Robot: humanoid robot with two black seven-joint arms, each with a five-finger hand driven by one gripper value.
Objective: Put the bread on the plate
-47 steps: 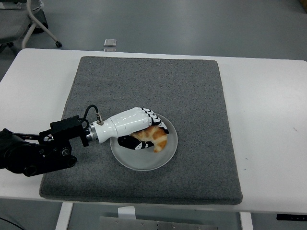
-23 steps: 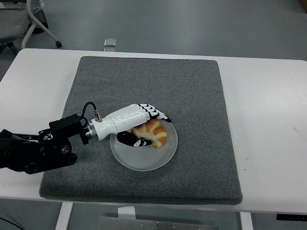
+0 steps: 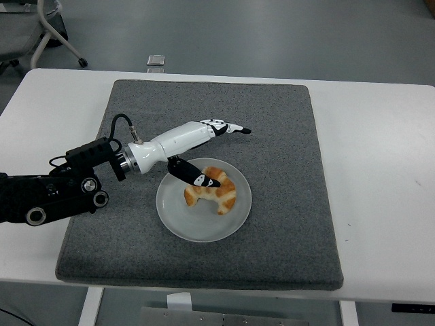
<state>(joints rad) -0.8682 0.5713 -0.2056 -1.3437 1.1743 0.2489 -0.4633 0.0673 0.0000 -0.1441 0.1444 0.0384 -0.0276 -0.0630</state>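
Note:
A golden croissant point(image 3: 216, 190) lies on the round pale plate point(image 3: 197, 227), toward its upper right part. My left hand point(image 3: 216, 151) hangs just above the plate's far-left rim, open, its fingers point(image 3: 231, 127) stretched out toward the right and the thumb point(image 3: 194, 174) reaching over the croissant's middle. Nothing is held. The black left arm point(image 3: 54, 193) comes in from the left edge. The right arm is out of view.
The plate sits on a large grey mat point(image 3: 272, 136) that covers most of the white table point(image 3: 380, 149). A small grey object point(image 3: 156, 60) lies on the floor beyond the table's far edge; a chair base point(image 3: 47, 30) shows at the top left.
The left hand let go of the croissant, spread its fingers and rose up and back from the plate. The croissant now rests on the plate.

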